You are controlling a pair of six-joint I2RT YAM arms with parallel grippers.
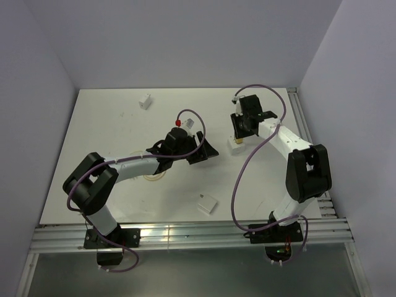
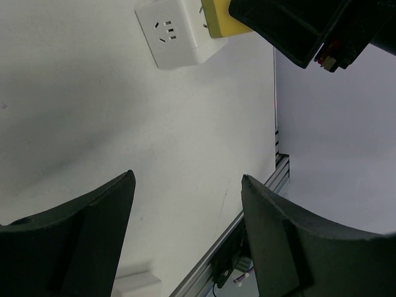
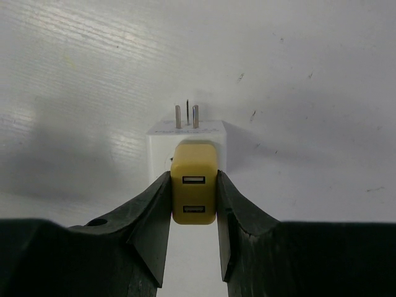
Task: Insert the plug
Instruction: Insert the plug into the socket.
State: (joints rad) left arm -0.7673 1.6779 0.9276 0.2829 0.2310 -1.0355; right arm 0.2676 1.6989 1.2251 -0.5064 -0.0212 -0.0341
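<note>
Right wrist view gives me the clearest look. The right gripper [image 3: 193, 185] is clamped on the small yellow plastic USB charger plug [image 3: 193, 162], one finger on each flank. The plug's two-port face looks back at the lens, ports stacked one above the other. Its body runs away from the camera and meets the white square socket block [image 3: 213, 139] lying on the white table [image 3: 309, 74]. Three metal prongs [image 3: 187, 116] stand at the block's far edge, pointing away from me; I cannot tell whose they are.

From the left wrist, the block's socket face [image 2: 170, 34] is uncovered, with the plug against the block's side. The left gripper [image 2: 185, 235] hangs near the block, its jaws wide apart and empty.
</note>
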